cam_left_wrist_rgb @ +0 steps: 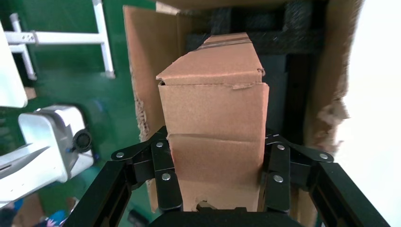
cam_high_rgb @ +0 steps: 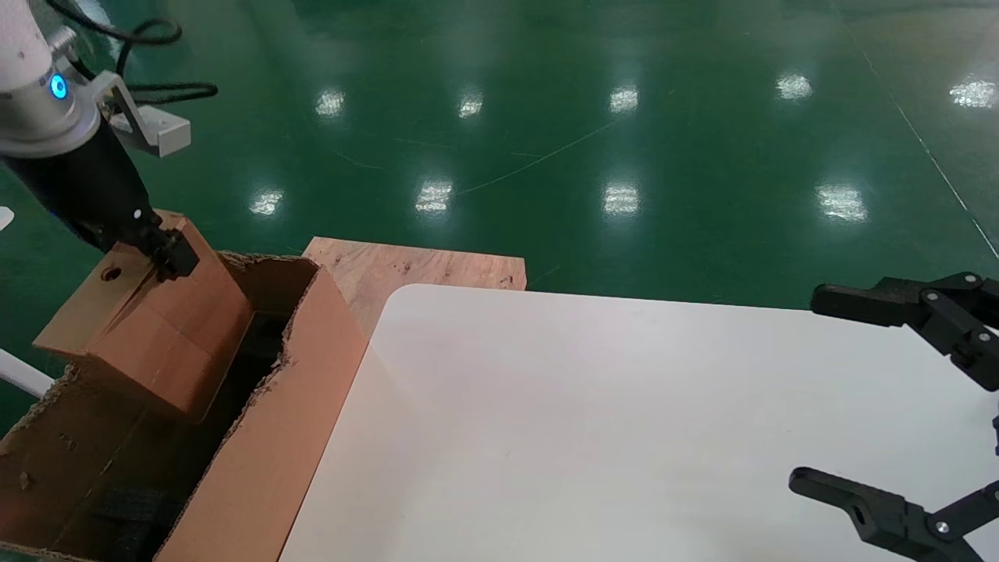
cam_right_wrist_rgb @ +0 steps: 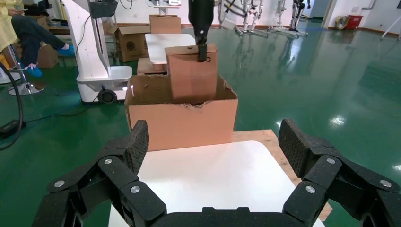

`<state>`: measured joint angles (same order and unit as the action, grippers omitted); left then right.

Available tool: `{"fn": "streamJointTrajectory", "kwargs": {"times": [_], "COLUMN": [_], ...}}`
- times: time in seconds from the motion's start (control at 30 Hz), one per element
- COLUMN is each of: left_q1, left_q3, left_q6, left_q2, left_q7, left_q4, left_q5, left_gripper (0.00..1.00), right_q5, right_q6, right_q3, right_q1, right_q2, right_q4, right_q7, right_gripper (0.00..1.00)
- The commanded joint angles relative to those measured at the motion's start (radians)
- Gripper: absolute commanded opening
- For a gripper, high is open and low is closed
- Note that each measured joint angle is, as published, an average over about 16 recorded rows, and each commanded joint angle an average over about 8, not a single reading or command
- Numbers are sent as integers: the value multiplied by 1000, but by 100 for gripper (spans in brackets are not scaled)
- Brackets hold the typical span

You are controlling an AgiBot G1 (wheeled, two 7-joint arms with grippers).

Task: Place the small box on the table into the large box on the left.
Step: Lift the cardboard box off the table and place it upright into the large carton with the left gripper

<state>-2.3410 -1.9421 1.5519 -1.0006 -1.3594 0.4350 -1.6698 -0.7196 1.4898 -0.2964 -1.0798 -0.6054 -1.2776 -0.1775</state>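
One left gripper (cam_high_rgb: pixel 168 254) clamping small box (cam_high_rgb: pixel 148 328) above large box (cam_high_rgb: pixel 265 437).

The white table (cam_high_rgb: pixel 624 437) spreads under the right claw (cam_high_rgb: pixel 874 390), whose fingers are spread wide. Beyond the claw, a wooden board (cam_high_rgb: pixel 414 269) lies under the table's far corner.

We see bright, even overhead light; ceiling lamps glare as white patches on the glossy green floor (cam_high_rgb: pixel 624 140); shadows stay soft.
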Motion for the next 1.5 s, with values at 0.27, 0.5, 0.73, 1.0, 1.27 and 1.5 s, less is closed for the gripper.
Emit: {"fn": "streamJointTrajectory", "kwargs": {"times": [0.27, 0.5, 0.73, 1.0, 1.27, 1.5], "left_q1": [85, 141, 185, 221, 251, 274], "left_q3": [-32, -43, -48, -51, -48, -43], "left_q6": [-31, -48, -70, -99, -114, -119], "left_q2": [3, 2, 0, -5, -15, -20], "left_q7": [9, 23, 42, 73, 108, 135], "left_q4": [-41, -89, -148, -220, -278, -318], "left_q5": [-24, -31, -35, -37, -31, -22], "left_gripper": [0, 0, 0, 0, 0, 0], "right_q5": [0, 1, 1, 1, 1, 2], "right_q6": [0, 0, 0, -1, -1, -1], "right_q3": [0, -1, -1, -2, -2, -2], "right_q1": [0, 0, 0, 0, 0, -1], "right_q2": [0, 0, 0, 1, 1, 1], "right_q4": [0, 0, 0, 0, 0, 0], "right_q7": [0, 0, 1, 1, 1, 1], "right_gripper": [100, 100, 100, 100, 100, 100]}}
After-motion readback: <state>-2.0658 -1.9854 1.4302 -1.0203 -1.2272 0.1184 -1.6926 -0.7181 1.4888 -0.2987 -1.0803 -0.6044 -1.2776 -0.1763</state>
